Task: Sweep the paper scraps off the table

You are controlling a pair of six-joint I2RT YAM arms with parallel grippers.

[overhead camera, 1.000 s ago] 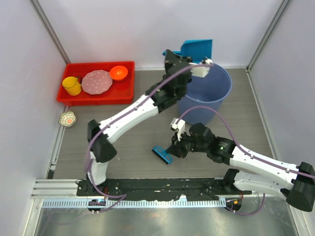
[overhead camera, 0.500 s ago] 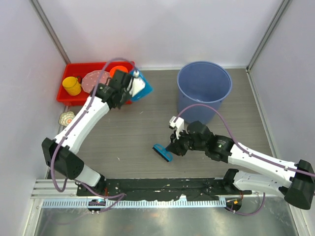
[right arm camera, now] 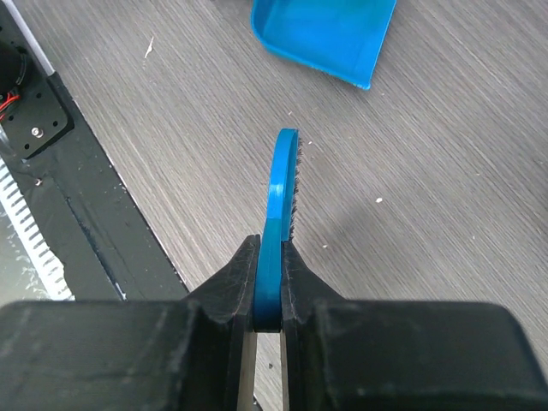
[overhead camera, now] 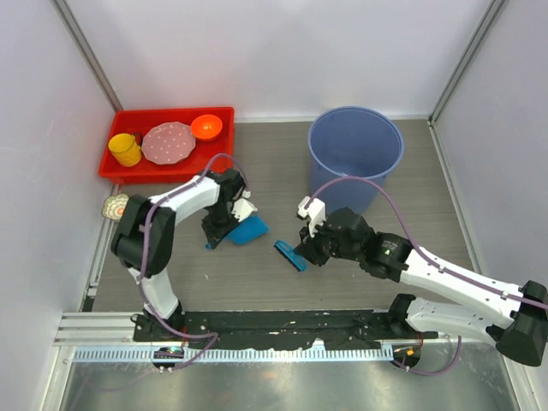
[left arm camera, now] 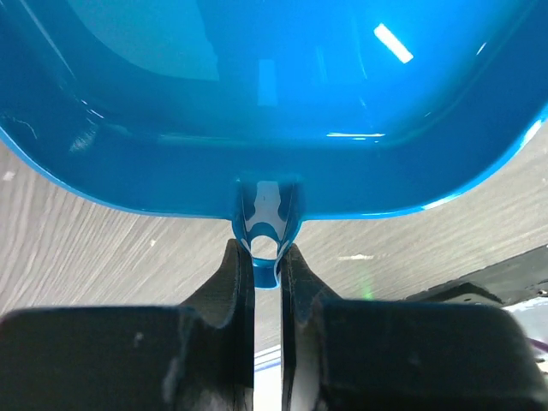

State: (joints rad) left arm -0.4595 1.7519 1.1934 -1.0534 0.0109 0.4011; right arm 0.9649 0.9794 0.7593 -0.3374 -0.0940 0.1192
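My left gripper (overhead camera: 221, 229) is shut on the handle tab of the blue dustpan (overhead camera: 250, 229), which rests low on the table (overhead camera: 274, 171) left of centre. In the left wrist view the dustpan (left arm camera: 274, 94) fills the top, its tab between my fingers (left arm camera: 235, 274). My right gripper (overhead camera: 306, 253) is shut on the blue hand brush (overhead camera: 288, 255), just right of the dustpan. In the right wrist view the brush (right arm camera: 281, 188) stands on edge above the table, with the dustpan (right arm camera: 330, 34) ahead. A few tiny white paper scraps lie on the wood.
A blue bucket (overhead camera: 355, 154) stands at the back right. A red tray (overhead camera: 163, 167) with a yellow cup, a pink plate and an orange bowl sits at the back left. A small patterned dish (overhead camera: 117, 206) lies by the left rail. The black base plate (overhead camera: 282, 324) runs along the near edge.
My left arm swung the dustpan from over the bucket, past the red tray, down to the table left of centre. My right gripper and brush shifted slightly right.
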